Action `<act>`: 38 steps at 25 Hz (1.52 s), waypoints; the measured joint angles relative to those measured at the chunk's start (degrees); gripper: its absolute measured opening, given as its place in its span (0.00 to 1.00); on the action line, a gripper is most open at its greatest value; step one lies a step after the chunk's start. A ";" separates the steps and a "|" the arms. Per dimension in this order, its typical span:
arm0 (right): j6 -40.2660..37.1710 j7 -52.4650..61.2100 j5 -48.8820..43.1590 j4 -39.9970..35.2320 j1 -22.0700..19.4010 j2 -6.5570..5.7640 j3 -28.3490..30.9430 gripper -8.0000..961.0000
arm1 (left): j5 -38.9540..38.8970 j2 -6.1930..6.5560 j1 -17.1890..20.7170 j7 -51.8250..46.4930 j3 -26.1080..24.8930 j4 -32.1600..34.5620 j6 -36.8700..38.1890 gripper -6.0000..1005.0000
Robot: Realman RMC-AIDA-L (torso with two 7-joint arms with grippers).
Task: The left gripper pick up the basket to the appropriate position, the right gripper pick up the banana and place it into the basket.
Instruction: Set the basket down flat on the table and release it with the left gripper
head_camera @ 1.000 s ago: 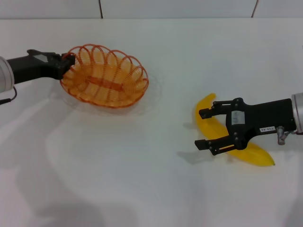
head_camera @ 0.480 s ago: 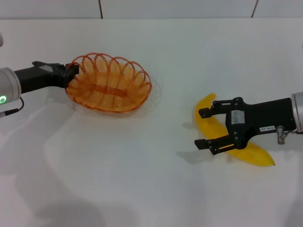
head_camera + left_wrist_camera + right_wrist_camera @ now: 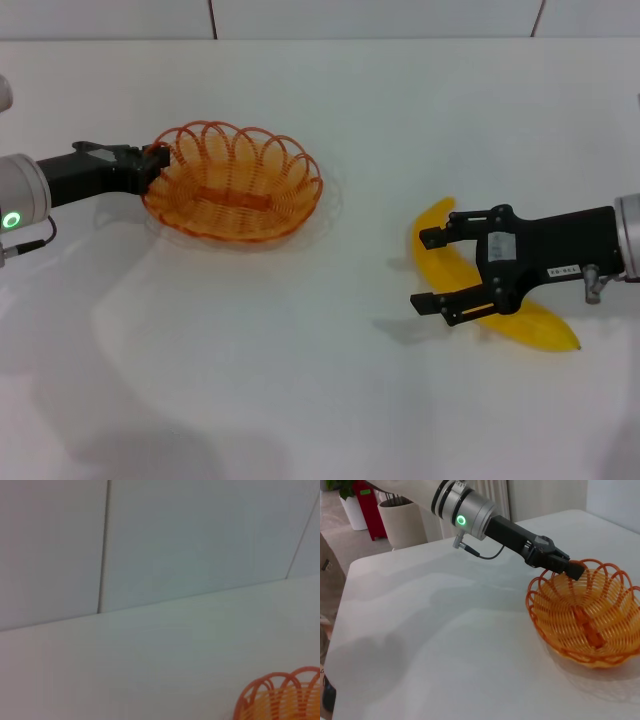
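The orange wire basket [image 3: 235, 185] is at the table's left middle, held level and low; I cannot tell if it touches the table. My left gripper [image 3: 153, 160] is shut on its left rim. The right wrist view shows that grip [image 3: 570, 569] and the basket [image 3: 590, 615]; the left wrist view shows only a piece of the rim [image 3: 280, 700]. The yellow banana [image 3: 545, 325] lies on the table at the right. My right gripper [image 3: 421, 270] is open, its fingers either side of the banana's upper end, just above it.
The white table [image 3: 300, 350] has a tiled wall along its far edge. A potted plant and a red object [image 3: 367, 505] stand on the floor beyond the table in the right wrist view.
My left gripper has lowered the basket, and it has gone from tilted to level. The right gripper and banana have not moved.
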 joint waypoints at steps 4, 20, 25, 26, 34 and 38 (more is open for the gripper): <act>0.00 0.00 0.00 0.03 0.11 0.00 0.00 0.92 | 0.16 0.03 -0.03 0.29 0.03 -0.02 -0.13 0.14; -0.26 0.00 0.00 0.09 0.13 0.00 0.00 0.92 | 0.30 0.12 -0.30 0.53 3.92 -0.05 -0.16 0.25; -0.33 0.00 0.00 0.11 0.13 0.00 0.00 0.92 | 0.32 0.09 -0.28 1.16 4.01 0.02 0.03 0.41; -0.33 0.00 0.01 0.13 0.12 0.00 0.02 0.92 | 0.32 0.06 -0.24 1.48 4.21 0.14 0.04 0.45; -0.48 0.00 0.48 -0.06 -0.48 0.09 0.59 0.92 | -0.30 -0.15 0.49 4.77 4.63 0.53 0.40 0.79; -0.51 0.00 0.48 0.05 -0.50 0.03 0.35 0.92 | -1.31 -0.25 1.09 7.50 4.61 1.21 1.95 0.88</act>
